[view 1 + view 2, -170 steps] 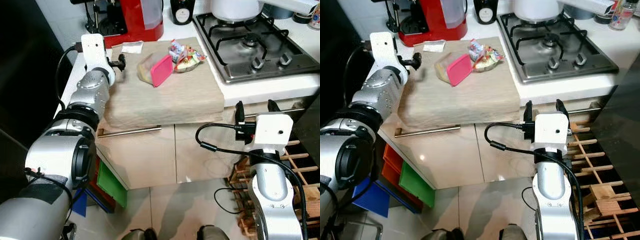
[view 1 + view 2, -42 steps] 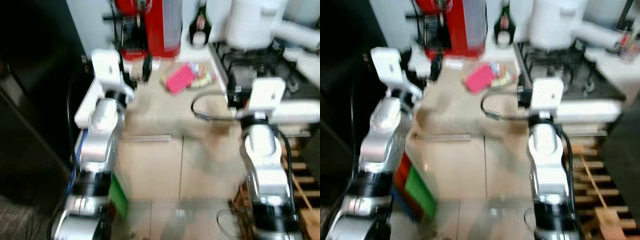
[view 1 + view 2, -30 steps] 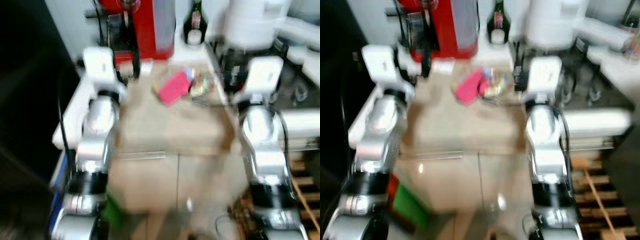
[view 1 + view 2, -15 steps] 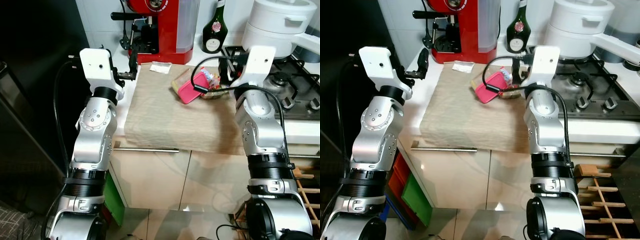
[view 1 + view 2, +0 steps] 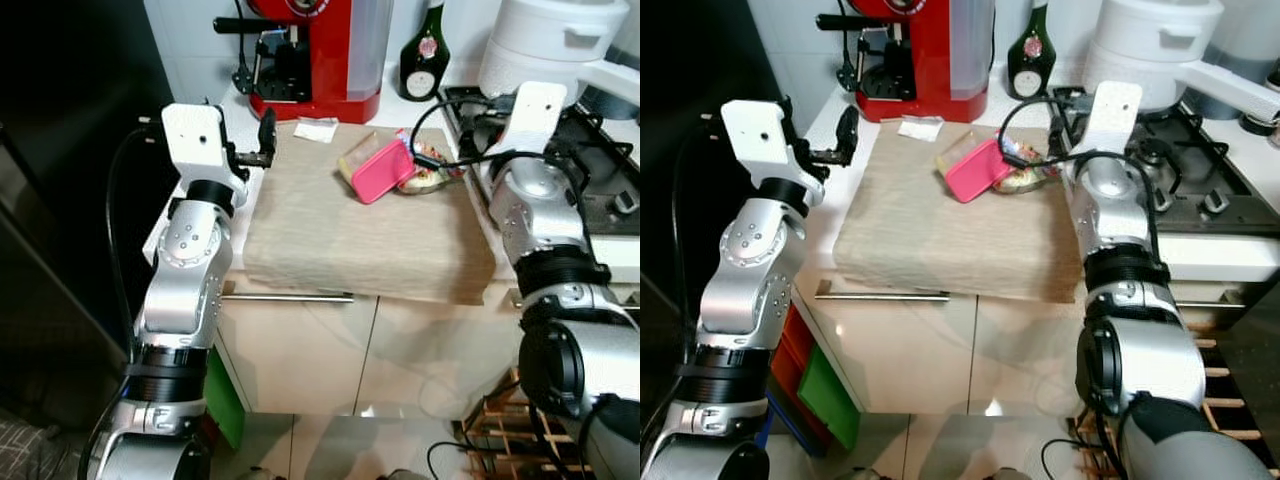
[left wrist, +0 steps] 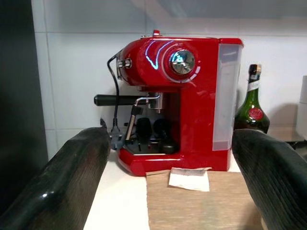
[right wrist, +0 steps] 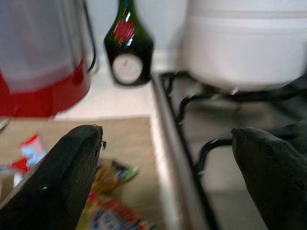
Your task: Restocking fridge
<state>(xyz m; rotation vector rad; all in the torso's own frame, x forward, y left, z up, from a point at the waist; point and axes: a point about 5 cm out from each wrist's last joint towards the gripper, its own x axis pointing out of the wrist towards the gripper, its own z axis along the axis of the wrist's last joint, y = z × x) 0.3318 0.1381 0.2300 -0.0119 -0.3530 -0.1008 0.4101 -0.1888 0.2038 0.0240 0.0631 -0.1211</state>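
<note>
Surface [image 5: 330, 240], beige cloth-covered: pink-lidded container [image 5: 378, 168] tilted near back edge, snack packets [image 5: 428, 176] just beside it. Left gripper [image 6: 172, 191]: fingers spread wide, empty, at the surface's left rear facing red coffee machine [image 6: 187, 120]. Right gripper [image 7: 163, 187]: fingers wide apart, empty, above the hob's left edge, right of the packets. Green bottle [image 5: 1027, 45] behind

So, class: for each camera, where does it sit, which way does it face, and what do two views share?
Left eye view: on the head, looking down at the cloth-covered counter; both arms show.
Right eye view: same scene, shifted slightly.
Left wrist view: looks along the open left claw at the red coffee machine.
Right wrist view: looks along the open right claw towards the hob.
Both wrist views share the green bottle.
</note>
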